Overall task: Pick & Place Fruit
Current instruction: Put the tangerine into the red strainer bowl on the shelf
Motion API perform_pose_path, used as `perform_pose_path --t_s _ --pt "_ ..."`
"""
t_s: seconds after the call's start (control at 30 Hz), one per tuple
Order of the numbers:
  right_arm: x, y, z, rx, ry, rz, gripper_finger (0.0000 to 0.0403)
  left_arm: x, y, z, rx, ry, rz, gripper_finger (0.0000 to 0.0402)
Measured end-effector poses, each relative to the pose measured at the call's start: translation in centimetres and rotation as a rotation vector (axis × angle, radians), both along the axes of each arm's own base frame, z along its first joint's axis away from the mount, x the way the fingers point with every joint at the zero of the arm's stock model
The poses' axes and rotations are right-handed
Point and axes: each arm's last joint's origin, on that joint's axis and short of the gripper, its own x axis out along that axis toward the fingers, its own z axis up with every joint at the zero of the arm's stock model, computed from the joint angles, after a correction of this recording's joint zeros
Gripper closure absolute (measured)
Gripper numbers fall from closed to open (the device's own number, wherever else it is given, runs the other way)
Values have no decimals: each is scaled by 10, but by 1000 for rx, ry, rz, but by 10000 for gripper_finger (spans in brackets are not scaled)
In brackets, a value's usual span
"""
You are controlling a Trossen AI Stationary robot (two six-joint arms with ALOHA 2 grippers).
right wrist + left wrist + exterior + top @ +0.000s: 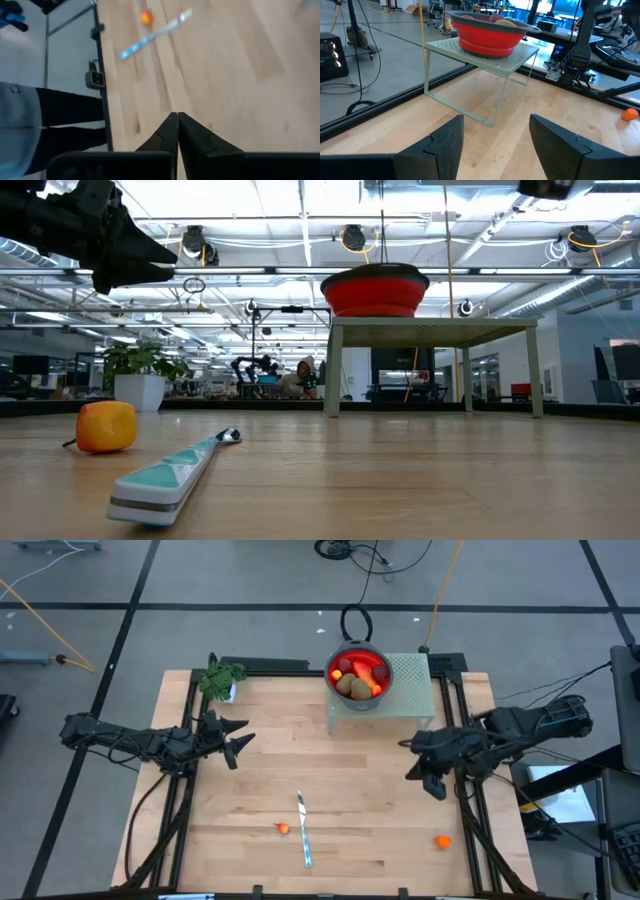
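Left arm reaches in from the left edge, low and stretched toward centre; left gripper [240,738] hangs above the counter's [350,820] left half, fingers [447,142] spread wide, nothing between them. Right arm comes in from the right edge, elbow bent; right gripper [425,772] tips downward over the right half, fingers [187,134] pressed together, empty

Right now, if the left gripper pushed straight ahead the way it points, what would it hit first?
Probably the pale green wire stand carrying the red bowl. The left gripper, jaws open, faces it across bare table; its legs seem first in line, though depth is hard to judge.
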Motion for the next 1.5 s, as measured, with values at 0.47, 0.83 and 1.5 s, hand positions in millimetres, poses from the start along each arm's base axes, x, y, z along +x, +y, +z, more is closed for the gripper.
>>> perform_pose_path --t_s 0.47,0.83,1.5 --pt "-7 8 -26 37 178 -51 401 0 0 0 4 7 -1 176" --pt "-11 10 -70 127 390 -103 375 0 0 0 5 8 -1 176" --pt "-16 12 -92 265 565 -176 195 0 0 -1 5 8 -1 176"
